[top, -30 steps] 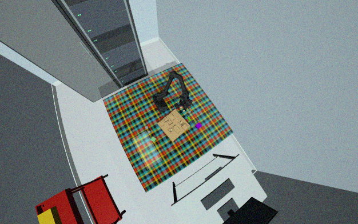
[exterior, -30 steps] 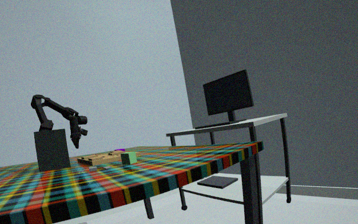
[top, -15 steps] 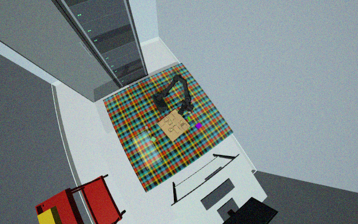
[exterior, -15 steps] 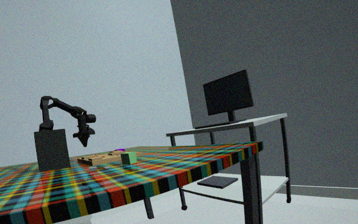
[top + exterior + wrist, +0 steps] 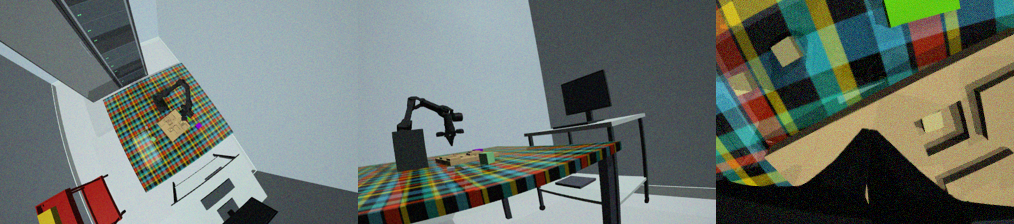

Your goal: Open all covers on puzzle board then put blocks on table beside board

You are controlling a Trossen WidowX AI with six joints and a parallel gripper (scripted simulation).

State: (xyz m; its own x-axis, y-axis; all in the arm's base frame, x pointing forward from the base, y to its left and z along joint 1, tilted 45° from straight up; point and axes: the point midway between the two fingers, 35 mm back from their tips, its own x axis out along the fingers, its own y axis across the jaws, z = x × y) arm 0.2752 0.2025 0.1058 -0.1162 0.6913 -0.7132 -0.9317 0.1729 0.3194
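My gripper (image 5: pixel 184 119) (image 5: pixel 452 145) (image 5: pixel 868 136) is shut and empty, above the edge of the wooden puzzle board (image 5: pixel 173 138) (image 5: pixel 444 162) (image 5: pixel 901 107). The board shows dark-edged recesses and tracks; a small cream square piece (image 5: pixel 933 121) stands at one recess. Whether each cover is fully open cannot be told. On the cloth beside the board lie a bright green block (image 5: pixel 189 118) (image 5: pixel 923 9), a purple block (image 5: pixel 198 126) (image 5: pixel 478 150) and a light green block (image 5: pixel 153 139) (image 5: pixel 487 158). Two cream blocks also lie there, one (image 5: pixel 787 51) farther from the board's corner than the other (image 5: pixel 741 83).
A small grey piece (image 5: pixel 450 168) lies on the checked table top (image 5: pixel 171 171) (image 5: pixel 535 160), near the light green block. The arm's base (image 5: pixel 410 150) stands beside the board. A server rack (image 5: pixel 114 37) and a desk with a monitor (image 5: pixel 587 92) stand beyond the table.
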